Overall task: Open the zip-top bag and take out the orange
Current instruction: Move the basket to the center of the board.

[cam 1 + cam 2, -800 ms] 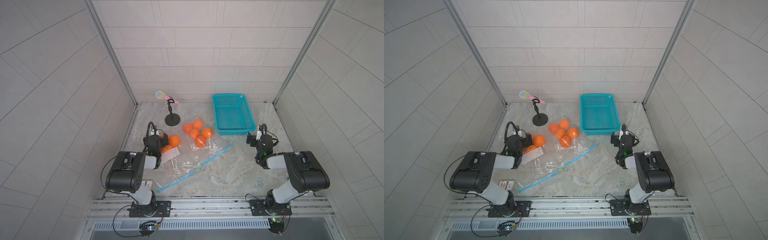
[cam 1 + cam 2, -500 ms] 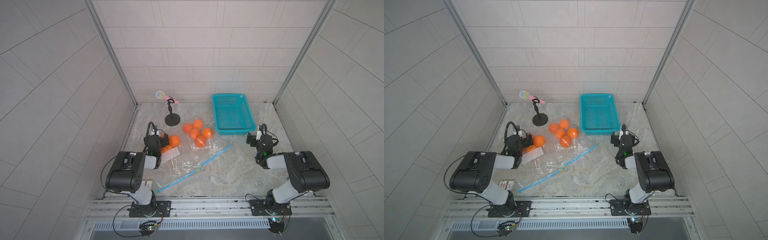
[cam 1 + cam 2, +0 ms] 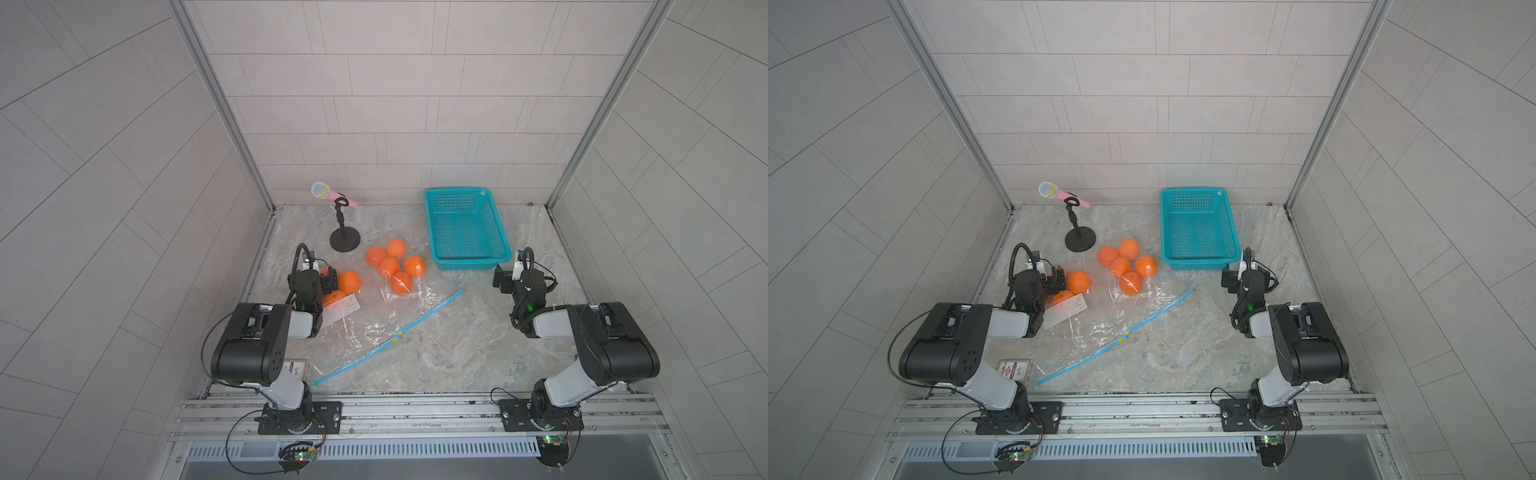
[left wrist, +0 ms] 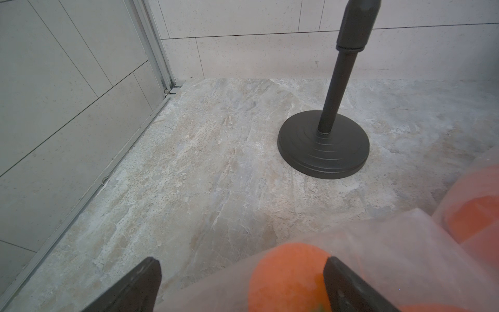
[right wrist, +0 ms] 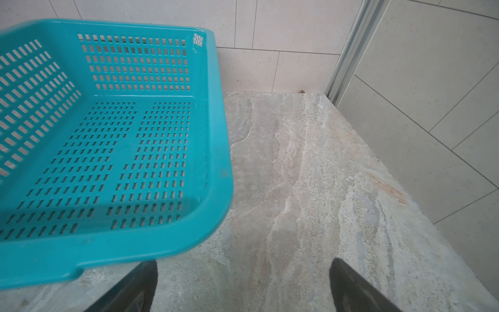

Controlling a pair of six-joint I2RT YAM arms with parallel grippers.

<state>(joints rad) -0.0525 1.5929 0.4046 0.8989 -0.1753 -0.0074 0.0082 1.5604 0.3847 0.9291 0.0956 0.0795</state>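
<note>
Zip-top bag [image 3: 374, 324] lies flat mid-worktop [image 3: 457, 340], its blue zip strip [image 3: 428, 312] running from near left to far right; whether the seal is parted I cannot tell from above. Five oranges [image 3: 392, 266] cluster at its far end, apparently under plastic. Left pincer [image 4: 243, 270] gapes wide astride a film-covered orange [image 4: 286, 272] at the left, gripping nothing. Right pincer [image 5: 243, 272] stands equally wide and empty beside the teal basket [image 5: 221, 167]. Removal looks not yet done.

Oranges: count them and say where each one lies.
7 for sure. Five oranges bunch together in the clear bag, between the microphone stand and the basket. Two more lie at the open left gripper, also under plastic. An eighth may hide behind it.
</note>
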